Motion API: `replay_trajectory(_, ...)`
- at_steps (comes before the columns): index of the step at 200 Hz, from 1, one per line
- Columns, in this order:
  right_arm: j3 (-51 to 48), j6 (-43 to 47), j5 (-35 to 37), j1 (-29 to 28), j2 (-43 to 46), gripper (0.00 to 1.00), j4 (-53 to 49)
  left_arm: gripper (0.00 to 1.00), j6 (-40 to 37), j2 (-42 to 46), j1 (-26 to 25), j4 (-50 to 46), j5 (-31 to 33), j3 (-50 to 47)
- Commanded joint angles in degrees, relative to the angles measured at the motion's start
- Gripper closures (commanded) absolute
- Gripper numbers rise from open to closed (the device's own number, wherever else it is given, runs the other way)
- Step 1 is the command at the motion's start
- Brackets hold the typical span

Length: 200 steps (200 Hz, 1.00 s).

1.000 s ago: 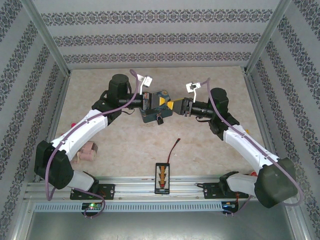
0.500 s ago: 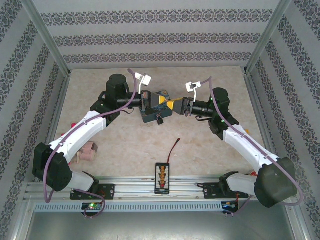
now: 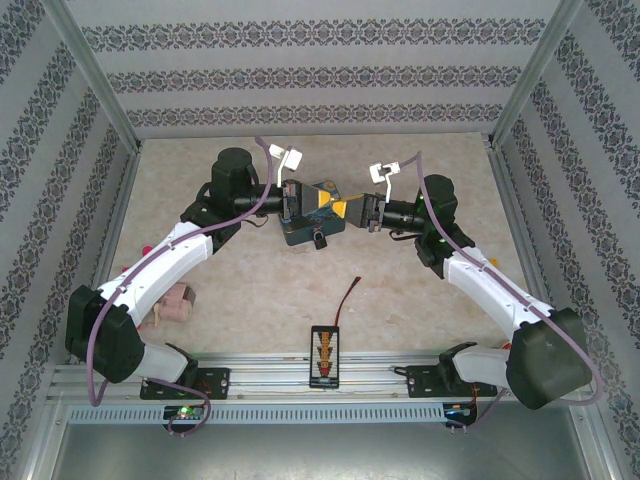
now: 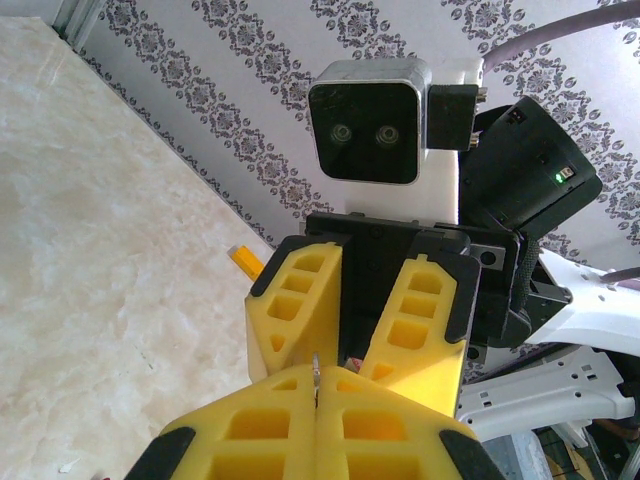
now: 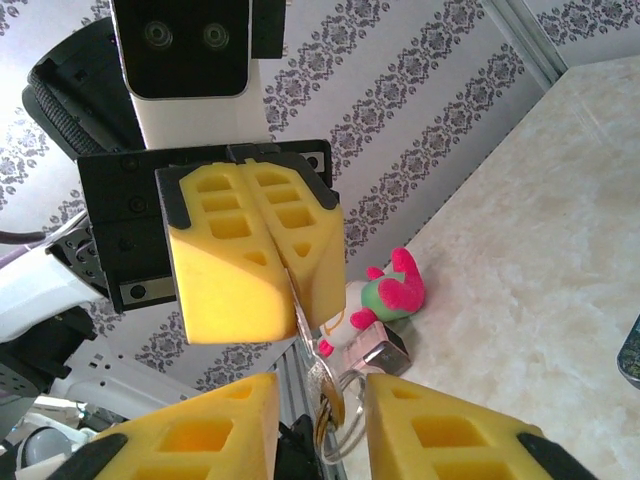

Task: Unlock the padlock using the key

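**Now: key clenched in your left gripper, padlock at the tin**

Far left on the table [image 3: 250,290], from above, you have a pinkish bundle [image 3: 180,301] lying beside the left arm.

Your left gripper [image 4: 315,400] is clamped tight on the key [image 5: 298,305]. Its yellow fingers [image 5: 215,255] press flat together, and much of the key, with its head, pokes out between the tips. A ring [image 5: 333,400] hangs from the key.

In the middle of the table stands the blue tin [image 3: 301,233], with both grippers meeting over it. The padlock [image 3: 318,241] sits against the tin's near side, below the grippers and apart from the key.

Nearer you, a small board [image 3: 325,355] with yellow sockets lies at the table's front edge. A thin red-and-black wire [image 3: 350,292] lies just beyond it.

Your right gripper [image 5: 322,410] faces the left one tip to tip. Its jaws stand apart on either side of the ring. You cannot tell whether either pad touches it.

Behind, its wrist camera shows a pink-and-green plush toy [image 5: 395,290] on the table.
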<state>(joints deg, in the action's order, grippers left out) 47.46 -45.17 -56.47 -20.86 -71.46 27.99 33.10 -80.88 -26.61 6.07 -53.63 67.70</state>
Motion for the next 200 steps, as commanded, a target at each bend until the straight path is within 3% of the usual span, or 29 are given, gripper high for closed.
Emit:
replay_trajectory(1,0.88,-0.53,-1.29,0.03,-0.26,0.74,3.62,1.0,0.47,1.2,-0.02,3.49,-1.4,-0.64)
replay_trajectory(67,-0.21,-0.36,-1.28,0.27,0.22,1.0,3.83,1.0,1.92,1.73,-0.02,5.16,-0.64,-1.3)
replay_trajectory(92,-1.42,-0.51,-0.95,0.97,1.22,1.0,3.65,1.0,2.22,2.22,-0.09,5.27,0.78,-1.52)
replay_trajectory(110,-2.49,-0.69,-0.1,1.73,2.2,1.0,3.24,0.8,2.79,2.4,-0.02,5.36,2.0,-1.62)
replay_trajectory(131,-3.54,-0.79,1.04,2.89,3.48,1.0,1.22,0.46,3.54,3.16,-0.02,5.45,5.05,-2.2)
replay_trajectory(144,-4.4,-1.0,1.36,3.88,4.22,1.0,-0.42,0.38,3.21,4.38,-0.1,4.64,9.41,-2.91)
replay_trajectory(168,-5.89,-0.82,1.29,5.92,5.29,1.0,-4.46,0.18,0.82,8.96,-2.39,3.36,25.63,-6.61)
replay_trajectory(180,-6.94,-0.3,2.69,6.93,5.88,1.0,-7.73,0.0,-1.57,10.43,-5.27,0.07,35.8,-7.4)
replay_trajectory(200,-9.24,0.53,6.6,8.44,7.56,1.0,-12.86,0.01,-3.58,10.91,-10.95,-3.18,51.54,-8.86)
